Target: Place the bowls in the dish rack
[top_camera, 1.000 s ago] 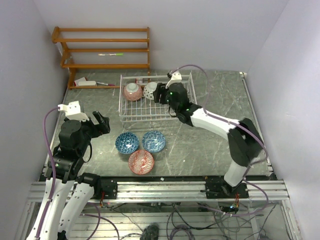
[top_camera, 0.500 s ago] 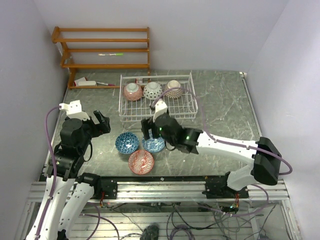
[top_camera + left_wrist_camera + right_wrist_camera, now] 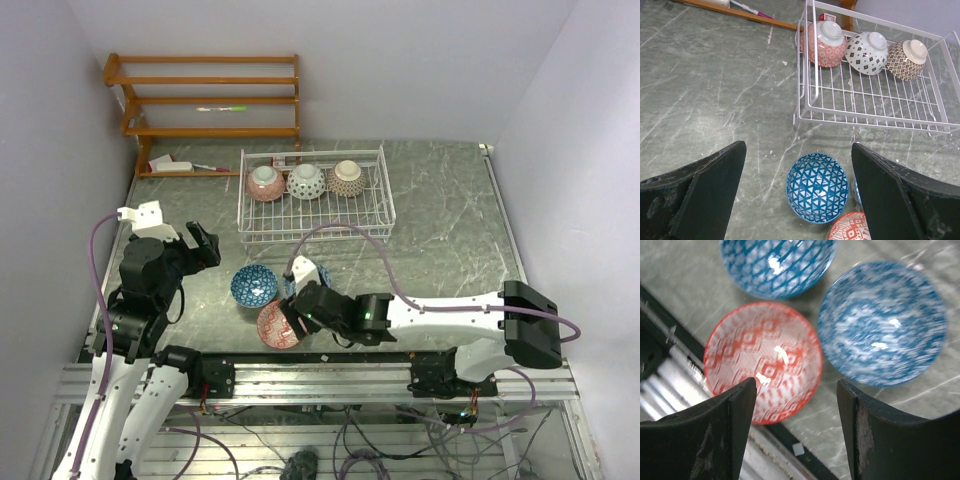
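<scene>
- Top external view: the white wire-grid dish rack (image 3: 300, 228) sits in the upper centre of the frame on the grey marbled table (image 3: 440, 240). The orange-brown wooden shelf unit (image 3: 205, 100) stands at upper left.
- Along the rack's upper side we see three tilted bowls in a row, foot rings showing. From left to right they are the pink-red upturned bowl (image 3: 265, 183), the black-and-white bowl (image 3: 305, 181) and the tan bowl (image 3: 347, 178).
- Three bowls lie open side up on the table below the rack. The blue lattice-patterned ceramic bowl (image 3: 254, 286) is in full view. The second blue ceramic bowl (image 3: 319, 273) is partly hidden by the right arm. The red patterned ceramic bowl (image 3: 270, 326) is partly covered by the right gripper (image 3: 291, 322).
- The left gripper (image 3: 203, 245) is at centre left, apart from all the bowls.
- Left wrist view: the left gripper (image 3: 797, 146) has its jaws spread wide with nothing between them. The blue lattice-patterned ceramic bowl (image 3: 816, 186) lies at lower centre, between the two fingers. The dish rack (image 3: 875, 102) and its three bowls fill the upper right.
- Right wrist view: the right gripper (image 3: 795, 385) is spread wide and holds nothing, above the right rim of the red patterned ceramic bowl (image 3: 762, 357). The blue lattice-patterned ceramic bowl (image 3: 777, 262) is at top centre. The second blue ceramic bowl (image 3: 882, 322) is at right and blurred.
</scene>
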Robot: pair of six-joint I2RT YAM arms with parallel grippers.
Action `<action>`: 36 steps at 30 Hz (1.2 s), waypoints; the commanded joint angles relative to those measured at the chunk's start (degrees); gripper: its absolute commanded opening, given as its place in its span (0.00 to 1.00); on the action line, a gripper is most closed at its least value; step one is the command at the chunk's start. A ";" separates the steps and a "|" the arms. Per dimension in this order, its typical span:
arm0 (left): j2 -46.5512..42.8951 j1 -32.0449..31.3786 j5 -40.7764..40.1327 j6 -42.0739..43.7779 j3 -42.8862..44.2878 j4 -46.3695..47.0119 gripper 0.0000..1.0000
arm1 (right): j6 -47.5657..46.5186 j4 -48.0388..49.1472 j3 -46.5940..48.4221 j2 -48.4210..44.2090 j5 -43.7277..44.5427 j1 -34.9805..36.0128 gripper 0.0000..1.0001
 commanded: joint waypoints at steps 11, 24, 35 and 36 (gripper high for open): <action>-1.08 0.76 -1.32 -0.58 0.01 -0.30 0.97 | -9.23 7.67 1.55 8.66 -10.32 9.02 0.58; -1.80 0.69 -1.38 -0.61 0.01 -0.32 0.98 | -9.49 7.89 3.85 16.04 -7.30 8.93 0.17; -1.80 0.73 -1.41 -0.65 -0.03 -0.34 0.98 | -7.92 7.34 3.85 15.88 -6.84 9.00 0.00; -1.83 0.73 -1.40 -0.66 0.00 -0.34 0.98 | -7.91 7.15 3.85 15.37 -6.84 8.99 0.00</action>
